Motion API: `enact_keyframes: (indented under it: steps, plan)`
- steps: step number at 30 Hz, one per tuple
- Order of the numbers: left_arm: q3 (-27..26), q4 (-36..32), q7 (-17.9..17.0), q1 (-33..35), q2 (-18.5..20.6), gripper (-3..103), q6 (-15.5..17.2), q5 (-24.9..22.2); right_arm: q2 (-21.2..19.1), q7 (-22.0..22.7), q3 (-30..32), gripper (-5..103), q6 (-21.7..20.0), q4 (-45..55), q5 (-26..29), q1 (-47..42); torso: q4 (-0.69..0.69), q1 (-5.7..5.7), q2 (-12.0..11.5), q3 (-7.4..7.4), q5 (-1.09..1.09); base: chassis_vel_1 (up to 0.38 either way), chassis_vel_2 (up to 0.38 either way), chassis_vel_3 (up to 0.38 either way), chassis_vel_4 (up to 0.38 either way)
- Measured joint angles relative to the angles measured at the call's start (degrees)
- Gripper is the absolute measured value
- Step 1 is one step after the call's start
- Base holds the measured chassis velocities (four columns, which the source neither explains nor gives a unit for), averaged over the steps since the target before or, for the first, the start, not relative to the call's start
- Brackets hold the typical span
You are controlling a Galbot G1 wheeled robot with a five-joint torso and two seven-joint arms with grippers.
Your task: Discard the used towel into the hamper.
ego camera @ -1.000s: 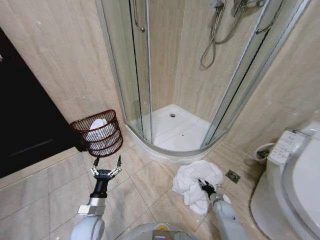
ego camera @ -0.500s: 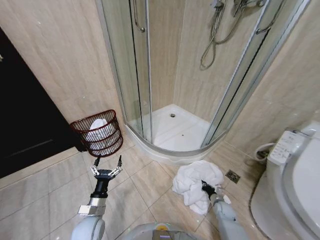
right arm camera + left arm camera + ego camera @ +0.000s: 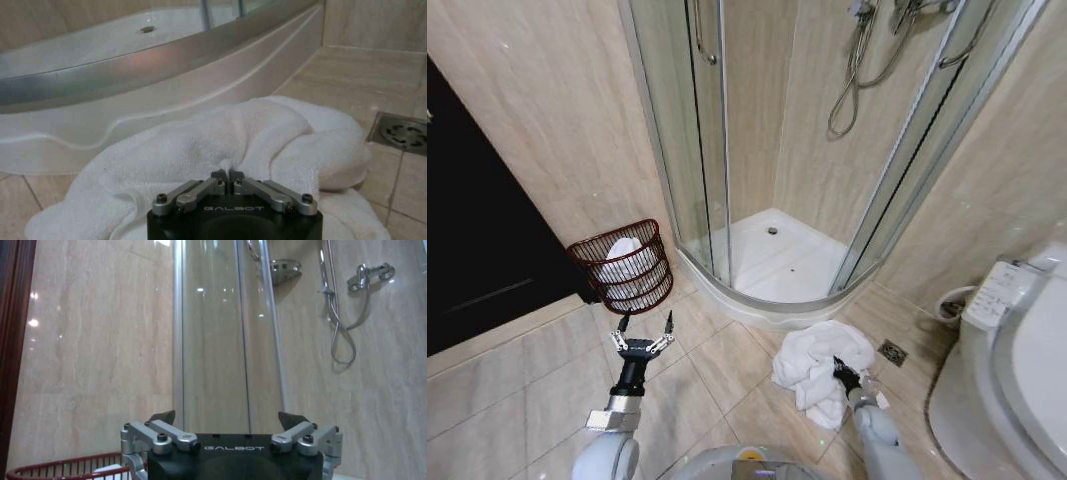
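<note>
Nearest the robot, at about 5 o'clock on the tiled floor (image 3: 517, 400), the right hand (image 3: 840, 368) is pressed into the crumpled white towel (image 3: 812, 362) — its fingers (image 3: 220, 181) are pinched together on a fold of the cloth, as the right wrist view shows. The towel lies in a heap on the floor just in front of the shower tray's curved rim (image 3: 772, 305), with a floor drain (image 3: 893, 352) near it at 3 o'clock. At about 7 o'clock the left hand (image 3: 642, 328) hovers above the tiles, spread wide and holding nothing. Beyond it, at 10 o'clock, the hamper (image 3: 623, 266) stands against the wall beside the glass shower door (image 3: 689, 130), with some white cloth already inside — well apart from the towel.
</note>
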Motion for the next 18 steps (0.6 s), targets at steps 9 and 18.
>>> enact_keyframes:
  steps: [9, 18]
  plan:
    - [0.4, -0.4, 0.1, 0.3, -0.4, 100, 0.1, 0.7, 0.1, 0.5, 0.1, 2, -0.1, 0.2, -0.2, -1.2, 0.0, 0.0, 0.0, 0.0, 0.0, 0.0, 0.0, 0.0, 0.0]
    - [0.8, 0.4, 0.2, 0.5, -0.7, 100, -0.5, 1.2, 0.5, 1.4, -0.5, 33, -0.2, 5.4, 0.1, -4.5, 0.0, 0.0, 0.0, 0.0, -0.01, 0.0, 0.0, 0.0, 0.0]
